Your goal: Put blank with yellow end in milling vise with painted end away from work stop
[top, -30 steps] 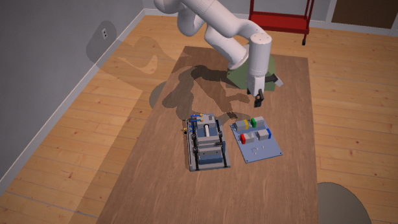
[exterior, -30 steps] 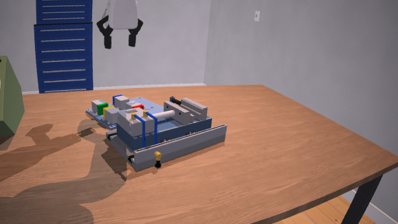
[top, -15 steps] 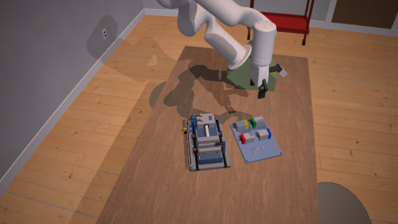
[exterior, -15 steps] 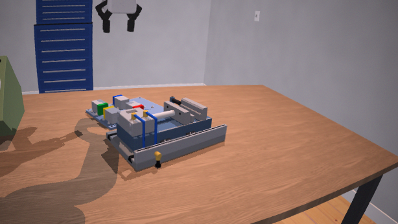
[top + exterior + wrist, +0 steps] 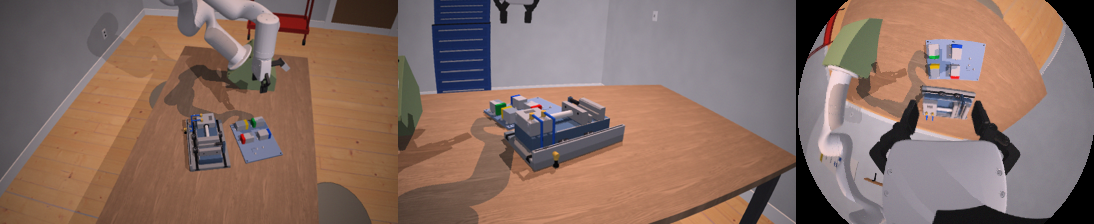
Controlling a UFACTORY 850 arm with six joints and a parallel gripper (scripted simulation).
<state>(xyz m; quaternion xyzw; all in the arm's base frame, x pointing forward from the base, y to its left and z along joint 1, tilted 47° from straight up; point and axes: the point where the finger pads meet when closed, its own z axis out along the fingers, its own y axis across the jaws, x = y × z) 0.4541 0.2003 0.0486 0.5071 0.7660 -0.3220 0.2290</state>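
The blank with the yellow end (image 5: pixel 240 125) (image 5: pixel 510 114) (image 5: pixel 933 72) lies on the blue infeed plate (image 5: pixel 262 152) (image 5: pixel 490 114) (image 5: pixel 974 56), at its back corner next to the vise (image 5: pixel 207 142) (image 5: pixel 566 129) (image 5: pixel 949 103). Its yellow end faces the green-ended blank (image 5: pixel 259 122) (image 5: pixel 495 105) (image 5: pixel 932 48). The red-ended blank (image 5: pixel 247 138) (image 5: pixel 534 105) (image 5: pixel 954 70) and the blue-ended blank (image 5: pixel 263 134) (image 5: pixel 518 101) (image 5: pixel 956 51) also lie on the plate. The vise is empty between its jaws. My gripper (image 5: pixel 264 87) (image 5: pixel 515 16) (image 5: pixel 945 106) is open and empty, high above the table behind the plate.
A green block (image 5: pixel 240 81) (image 5: pixel 408 97) stands at the arm's base at the back of the table. A red cart (image 5: pixel 292 22) and a blue drawer cabinet (image 5: pixel 461 48) stand beyond the table. A yellow-knobbed lever (image 5: pixel 555 158) sticks out at the vise's front rail.
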